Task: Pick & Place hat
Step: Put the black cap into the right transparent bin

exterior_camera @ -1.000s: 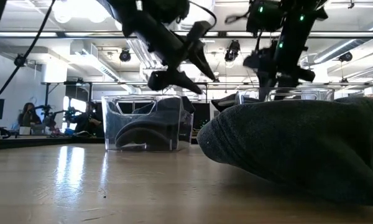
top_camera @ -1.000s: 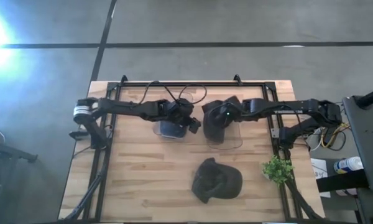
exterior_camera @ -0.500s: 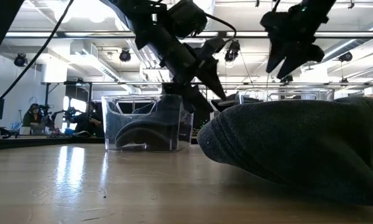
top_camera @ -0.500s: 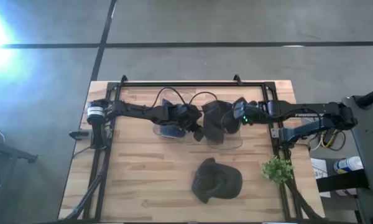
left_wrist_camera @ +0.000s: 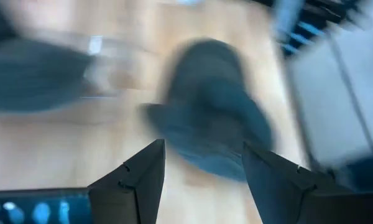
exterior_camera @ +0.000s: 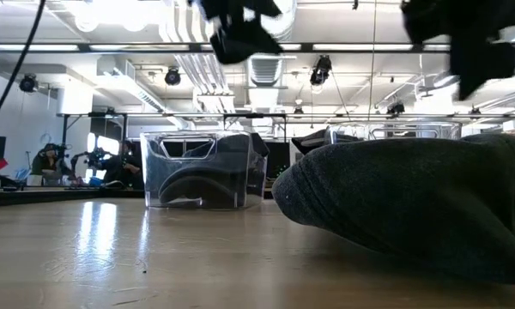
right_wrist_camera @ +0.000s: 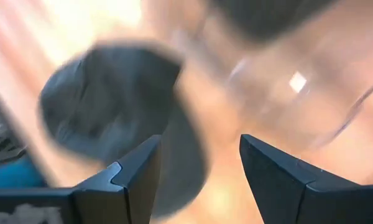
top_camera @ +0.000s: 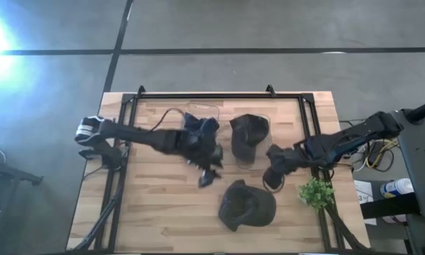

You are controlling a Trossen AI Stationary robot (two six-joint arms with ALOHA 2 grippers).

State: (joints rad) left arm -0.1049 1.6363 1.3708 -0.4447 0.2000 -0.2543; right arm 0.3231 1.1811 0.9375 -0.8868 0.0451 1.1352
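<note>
You have three hats: one loose on the table and one in each of two clear bins. You also have two grippers and one small plant.

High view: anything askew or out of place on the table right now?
Nothing looks spilled or damaged. One hat lies loose on the wood at the near edge, outside the clear bins. Left claw and right claw flank it, both open and empty.
</note>
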